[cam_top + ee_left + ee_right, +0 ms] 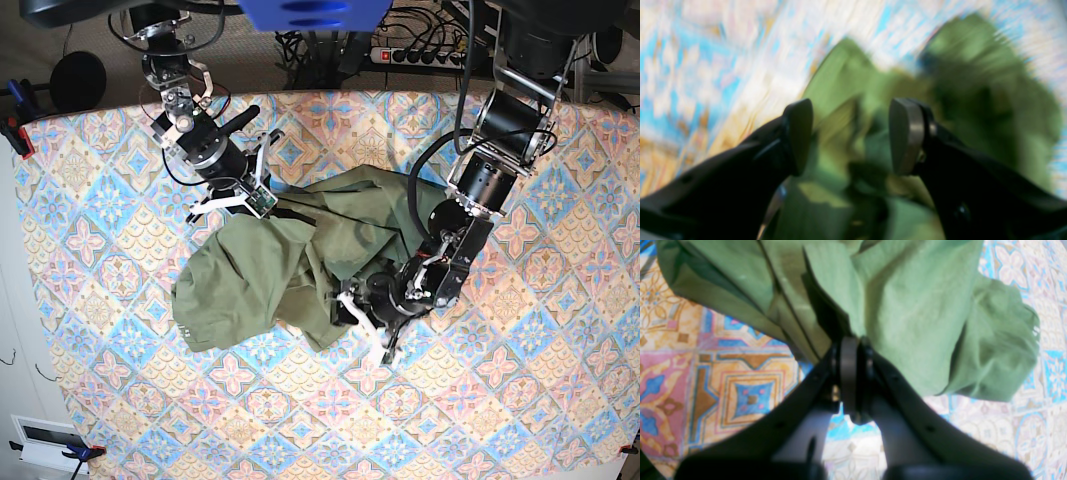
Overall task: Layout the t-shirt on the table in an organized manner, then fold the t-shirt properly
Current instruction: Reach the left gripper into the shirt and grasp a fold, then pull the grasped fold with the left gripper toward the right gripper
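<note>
Base view. The crumpled t-shirt (260,270) fills the frame's centre. The right gripper (268,203), clamped on cloth, blocks its upper left edge; the left gripper (352,308), jaws apart, blocks its lower right edge. Bare table (120,400) lies open along the whole lower frame, left side and upper centre.

The t-shirt (262,262) is plain olive green, with darker green in its folds and a small white print showing. The table (520,390) wears a tile-patterned cloth of floral diamonds in sky blue, pink, orange and cream, with brown outlines seen close in the right wrist view. Both arms are black, with white plastic pieces near their tips.
</note>
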Available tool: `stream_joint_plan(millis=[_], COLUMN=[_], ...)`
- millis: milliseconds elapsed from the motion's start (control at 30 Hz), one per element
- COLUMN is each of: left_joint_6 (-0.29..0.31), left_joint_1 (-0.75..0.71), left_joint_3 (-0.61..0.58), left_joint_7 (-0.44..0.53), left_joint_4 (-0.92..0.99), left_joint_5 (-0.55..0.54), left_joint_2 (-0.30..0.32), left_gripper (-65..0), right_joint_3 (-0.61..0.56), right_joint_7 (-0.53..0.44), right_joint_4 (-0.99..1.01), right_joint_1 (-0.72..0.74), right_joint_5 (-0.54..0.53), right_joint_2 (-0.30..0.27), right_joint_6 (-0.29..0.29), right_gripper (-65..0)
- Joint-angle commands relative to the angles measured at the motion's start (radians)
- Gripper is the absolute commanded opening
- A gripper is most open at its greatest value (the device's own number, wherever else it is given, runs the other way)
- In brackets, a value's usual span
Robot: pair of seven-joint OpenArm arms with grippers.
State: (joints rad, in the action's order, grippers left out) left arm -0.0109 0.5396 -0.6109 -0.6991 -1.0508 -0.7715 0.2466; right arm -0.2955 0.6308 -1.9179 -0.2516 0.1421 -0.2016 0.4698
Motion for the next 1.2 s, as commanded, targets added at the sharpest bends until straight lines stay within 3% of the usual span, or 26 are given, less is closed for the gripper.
stream_joint_plan(millis=[0,67,133,167,333,533,700,867,1133,1167], left_joint_6=[0.009,0.009,0.009,0.009,0.009,0.009,0.01,0.01,0.01,0.01], left_joint_1=[0.029,0.024,0.023,0.023,0.021,-0.016,-0.123,-0.252,-0.246,-0.226], left_joint_3=[0.003,0.003,0.004,0.006,0.007,0.023,0.115,0.127,0.131,0.13], left_joint_7=[0.012,0.012,0.017,0.017,0.017,0.014,0.012,0.011,0.017,0.017], left_joint_4=[-0.009,-0.004,-0.004,-0.006,-0.024,-0.187,-0.299,-0.434,-0.438,-0.435], left_joint_5=[-0.009,-0.009,-0.01,-0.01,-0.012,-0.018,-0.018,-0.018,-0.012,-0.009], left_joint_2=[0.0,0.0,0.001,0.003,0.009,0.11,0.185,0.26,0.262,0.244], left_gripper=[-32.5,-43.4,-61.2,-65.0,-65.0,-65.0,-65.0,-65.0,-64.8,-61.5], right_joint_3=[0.003,0.003,0.003,0.003,0.003,0.101,0.173,0.183,0.183,0.181], right_joint_7=[-0.022,-0.022,-0.022,-0.022,-0.022,-0.024,-0.024,-0.024,-0.024,-0.024], right_joint_4=[-0.019,-0.019,-0.019,-0.019,-0.019,-0.021,-0.021,-0.024,-0.025,-0.025], right_joint_1=[0.015,0.016,0.016,0.018,0.018,0.01,0.01,0.008,-0.124,-0.13], right_joint_5=[-0.008,-0.008,-0.008,-0.008,-0.008,-0.008,-0.008,-0.008,-0.008,-0.008], right_joint_2=[-0.003,-0.003,-0.003,-0.003,-0.003,-0.003,-0.003,-0.003,-0.003,-0.003], right_joint_6=[-0.006,-0.006,-0.006,-0.006,-0.006,-0.006,-0.006,-0.006,-0.006,-0.006], right_gripper=[-64.7,-64.7,-64.7,-64.7,-64.6,-64.3,-64.3,-64.7,-64.8,-64.8])
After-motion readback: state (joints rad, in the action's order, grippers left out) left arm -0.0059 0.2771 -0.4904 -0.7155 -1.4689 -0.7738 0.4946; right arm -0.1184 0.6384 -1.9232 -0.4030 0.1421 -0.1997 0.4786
